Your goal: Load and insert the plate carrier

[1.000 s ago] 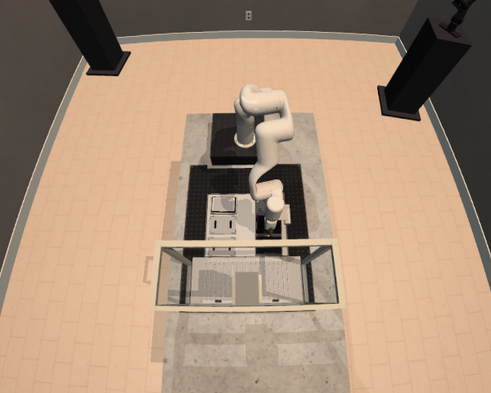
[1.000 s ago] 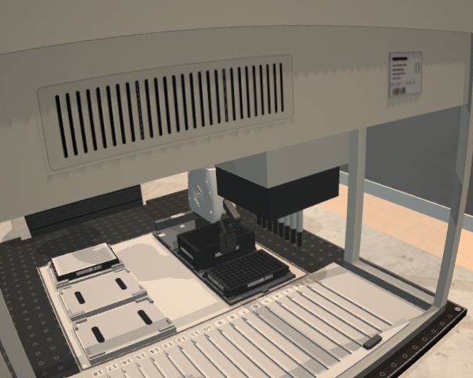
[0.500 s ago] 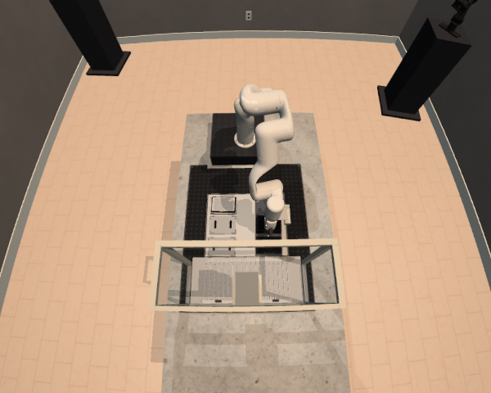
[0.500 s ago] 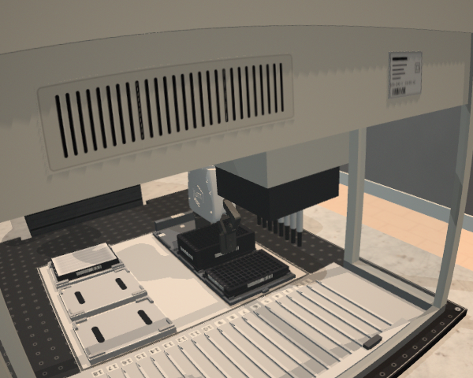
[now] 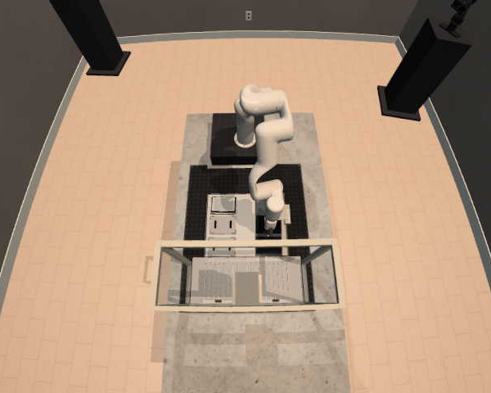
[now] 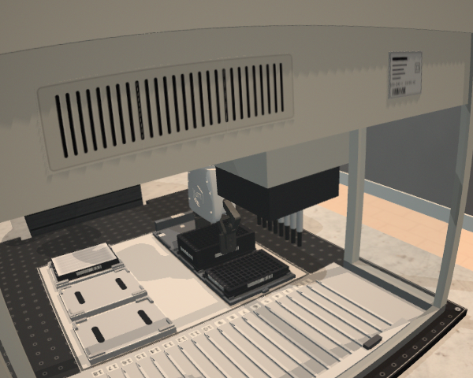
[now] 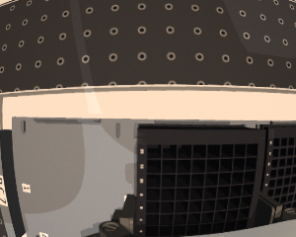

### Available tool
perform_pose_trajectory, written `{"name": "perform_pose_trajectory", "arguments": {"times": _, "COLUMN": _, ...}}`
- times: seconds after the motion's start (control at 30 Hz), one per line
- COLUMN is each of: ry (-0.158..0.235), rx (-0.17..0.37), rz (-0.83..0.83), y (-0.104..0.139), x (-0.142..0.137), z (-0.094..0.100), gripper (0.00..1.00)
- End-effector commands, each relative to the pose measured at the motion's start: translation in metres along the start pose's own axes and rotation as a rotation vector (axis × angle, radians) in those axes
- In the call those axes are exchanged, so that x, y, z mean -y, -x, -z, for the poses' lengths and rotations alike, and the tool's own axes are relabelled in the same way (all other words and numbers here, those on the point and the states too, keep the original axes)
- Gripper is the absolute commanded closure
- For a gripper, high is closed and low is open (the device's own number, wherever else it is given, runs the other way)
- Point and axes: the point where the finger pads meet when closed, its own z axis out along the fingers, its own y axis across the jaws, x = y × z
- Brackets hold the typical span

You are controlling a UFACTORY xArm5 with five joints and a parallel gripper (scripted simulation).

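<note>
The deep-well block B83 (image 6: 202, 242) (image 7: 199, 180) sits upright over the middle site of carrier PC7 (image 6: 167, 235) (image 7: 49, 163); its underside is hidden, so I cannot tell if it is fully flat. My gripper (image 6: 216, 236) (image 7: 194, 211) is open, its fingers still low on either side of B83. The 96-well plate B38 (image 6: 249, 269) (image 7: 288, 168) lies on site 3, at the rail end. Site 1, beside the handle, is bare. The 384-well plate B33 (image 6: 83, 258) (image 5: 223, 204) is on nest S1. Nests S2 (image 6: 100, 289) and S3 (image 6: 122, 330) are empty.
PC7 lies on the apron (image 6: 159, 272) before the low-numbered tracks of the rails (image 6: 310, 317). The instrument head (image 6: 277, 197) (image 5: 246, 287) with hanging channels is close beyond the gripper. The housing frame (image 6: 355, 203) spans the rails. Raised nest locators stand around B33.
</note>
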Motion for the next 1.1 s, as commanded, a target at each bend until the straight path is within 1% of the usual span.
{"name": "perform_pose_trajectory", "arguments": {"times": 0.0, "ry": 0.000, "rx": -0.015, "rz": 0.000, "y": 0.000, "x": -0.001, "z": 0.001, "gripper": 0.00}}
{"name": "perform_pose_trajectory", "arguments": {"times": 0.5, "ry": 0.000, "rx": -0.015, "rz": 0.000, "y": 0.000, "x": -0.001, "z": 0.001, "gripper": 0.00}}
{"name": "perform_pose_trajectory", "arguments": {"times": 1.07, "ry": 0.000, "rx": -0.015, "rz": 0.000, "y": 0.000, "x": -0.002, "z": 0.026, "gripper": 0.00}}
